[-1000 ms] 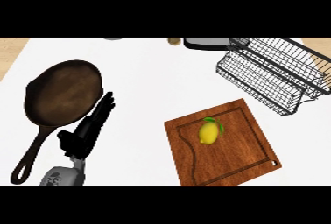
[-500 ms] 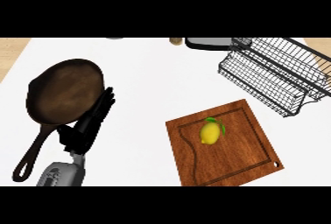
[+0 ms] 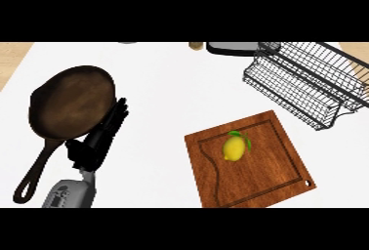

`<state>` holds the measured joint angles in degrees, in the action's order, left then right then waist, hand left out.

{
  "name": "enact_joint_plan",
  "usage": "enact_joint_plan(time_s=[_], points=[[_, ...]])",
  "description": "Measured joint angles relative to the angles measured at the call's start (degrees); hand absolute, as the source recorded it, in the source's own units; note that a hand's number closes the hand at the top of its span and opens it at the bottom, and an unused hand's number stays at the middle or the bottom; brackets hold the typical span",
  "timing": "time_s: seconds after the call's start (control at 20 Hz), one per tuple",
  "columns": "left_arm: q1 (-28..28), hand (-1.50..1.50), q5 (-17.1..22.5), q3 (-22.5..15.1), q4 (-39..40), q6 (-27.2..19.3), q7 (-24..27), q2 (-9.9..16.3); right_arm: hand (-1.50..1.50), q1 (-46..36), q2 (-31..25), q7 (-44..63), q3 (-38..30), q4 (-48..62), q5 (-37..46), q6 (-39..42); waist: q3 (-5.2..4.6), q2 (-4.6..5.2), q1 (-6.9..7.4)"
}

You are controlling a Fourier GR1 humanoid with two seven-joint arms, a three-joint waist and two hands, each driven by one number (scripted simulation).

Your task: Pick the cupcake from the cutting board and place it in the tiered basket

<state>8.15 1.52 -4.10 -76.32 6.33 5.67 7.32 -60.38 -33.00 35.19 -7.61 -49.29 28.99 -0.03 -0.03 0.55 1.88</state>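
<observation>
No cupcake shows; a yellow lemon (image 3: 234, 148) with a green leaf lies on the wooden cutting board (image 3: 268, 172) at the lower right. The black wire tiered basket (image 3: 302, 80) stands at the upper right, apart from the board. My left hand (image 3: 97, 141) lies at the left with its fingers straight and open, pointing up along the right rim of a dark frying pan (image 3: 72, 102). It holds nothing and is far from the lemon. My right hand is out of view.
The frying pan's handle (image 3: 34, 178) runs down toward the lower left. A dark tray-like object (image 3: 231, 48) and small items sit at the counter's far edge. White countertop lies between the pan and the board.
My left hand has edged slightly forward along the pan's rim. The lemon, board and basket have not moved.
</observation>
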Motion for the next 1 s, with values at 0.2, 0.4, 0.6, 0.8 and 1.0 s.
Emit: enact_joint_plan(time_s=[0.2,0.4,0.6,0.8,1.0], points=[[0.11,0.0,-0.28,-0.14,-0.53,-0.14,-0.65,-0.44,1.5,-3.66,2.1,-3.84,-1.53,7.41,-0.31,-2.06,0.03,-0.04,-0.15],[0.12,0.0,-0.77,-0.26,-0.92,-0.66,-1.12,-0.94,1.5,-6.67,4.58,-5.02,-3.52,12.29,-1.55,-4.14,0.03,-0.08,-0.23],[-0.83,0.0,-0.82,-0.34,-1.43,-0.4,-0.94,-0.87,-1.5,-8.62,6.28,-1.86,-7.84,16.33,-5.33,-5.06,0.04,-0.14,-0.26],[0.08,0.0,-0.48,0.35,-1.13,-0.35,-1.59,-0.8,-1.5,-9.7,8.26,1.31,-11.64,18.24,-9.16,-6.52,0.03,-0.22,-0.63],[-0.82,0.0,-0.85,0.3,-1.13,-0.51,-0.84,-1.15,-1.5,-10.07,8.33,1.16,-13.85,18.24,-11.26,-9.06,0.03,-0.3,-0.9]])
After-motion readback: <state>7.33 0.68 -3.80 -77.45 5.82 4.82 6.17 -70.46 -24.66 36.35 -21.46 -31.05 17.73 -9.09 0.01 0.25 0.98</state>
